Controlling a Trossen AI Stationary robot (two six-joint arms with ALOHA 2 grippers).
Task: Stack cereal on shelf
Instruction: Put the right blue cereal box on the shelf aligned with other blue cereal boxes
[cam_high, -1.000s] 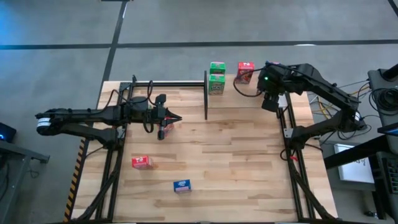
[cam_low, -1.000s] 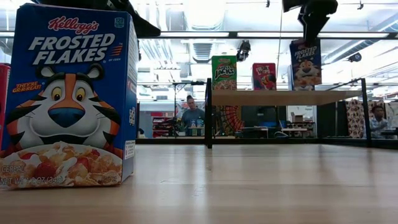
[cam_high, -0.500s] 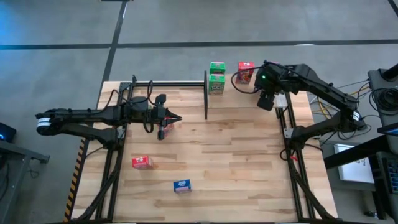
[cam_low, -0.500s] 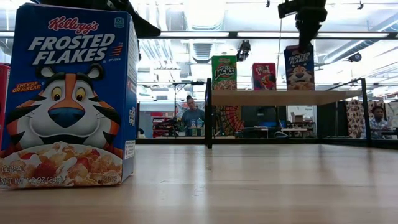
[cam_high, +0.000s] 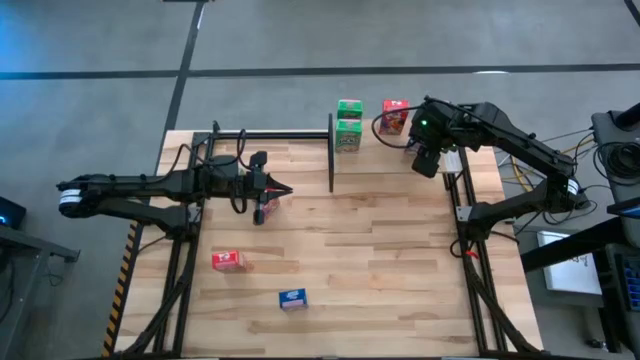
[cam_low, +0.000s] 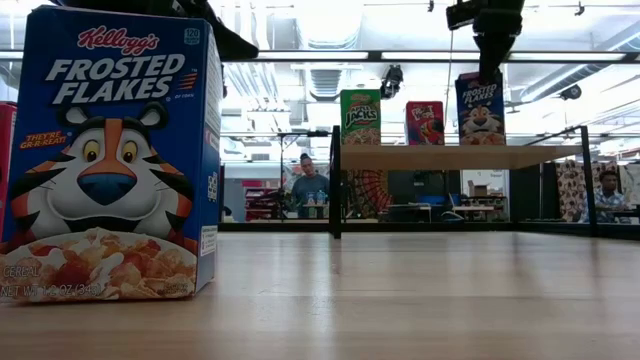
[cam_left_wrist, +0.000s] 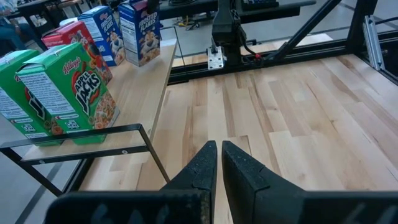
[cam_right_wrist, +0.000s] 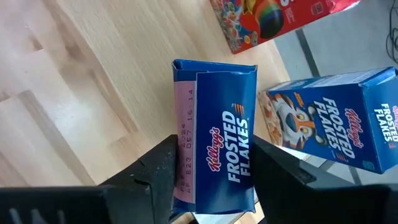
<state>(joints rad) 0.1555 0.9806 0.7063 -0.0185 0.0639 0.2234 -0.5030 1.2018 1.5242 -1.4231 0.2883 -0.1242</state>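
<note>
The left gripper (cam_high: 287, 189) hovers over the left part of the table, fingers pressed together and empty. In front of it on the tabletop lie a red cereal box (cam_high: 227, 261) and a blue Frosted Flakes box (cam_high: 293, 298). Further right, the shelf (cam_low: 460, 156) carries two green Apple Jacks boxes (cam_high: 348, 125) and a red Froot Loops box (cam_high: 395, 115). At the right end the right gripper (cam_right_wrist: 214, 171) is clamped on a Frosted Flakes box (cam_right_wrist: 217, 149), holding it at the shelf's surface.

The risk is likely in the release: if the box is not flat on the shelf, or a finger drags as the jaws part, it could topple into the neighbouring blue box (cam_right_wrist: 333, 121).

The right wrist view shows that neighbour close beside the held one; the high view hides both under the arm. The low view shows the box upright at shelf level
</note>
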